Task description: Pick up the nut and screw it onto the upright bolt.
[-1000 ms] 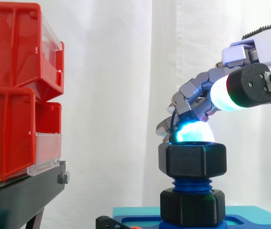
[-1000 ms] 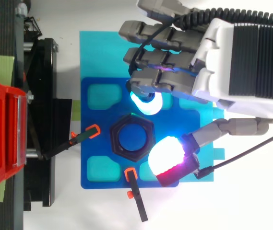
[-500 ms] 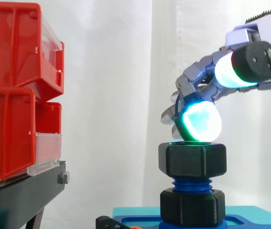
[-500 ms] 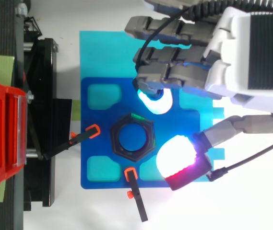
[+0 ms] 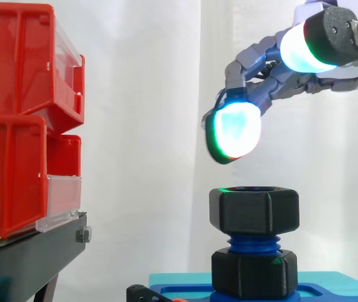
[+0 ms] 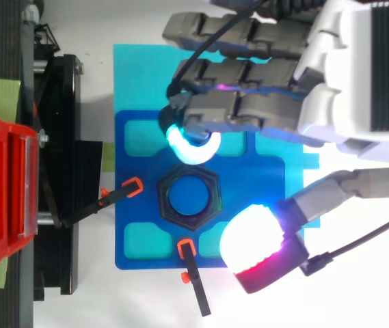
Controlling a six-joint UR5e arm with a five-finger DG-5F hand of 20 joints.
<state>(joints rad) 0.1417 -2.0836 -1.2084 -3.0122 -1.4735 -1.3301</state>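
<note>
Empty, loose-fingered hand (image 6: 331,102) hovers above nut (image 5: 254,211) on bolt (image 5: 253,243); red bins (image 5: 15,69) hide contents.

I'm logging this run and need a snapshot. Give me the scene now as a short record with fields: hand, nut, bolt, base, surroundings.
hand: hand hovers above the nut, apart from it; fingers relaxed, holding nothing
nut: black hexagonal nut sits on top of the bolt
bolt: blue bolt, upright, thread showing below the nut
base: black hex piece on a blue plate
surroundings: red bins on a black stand
</note>
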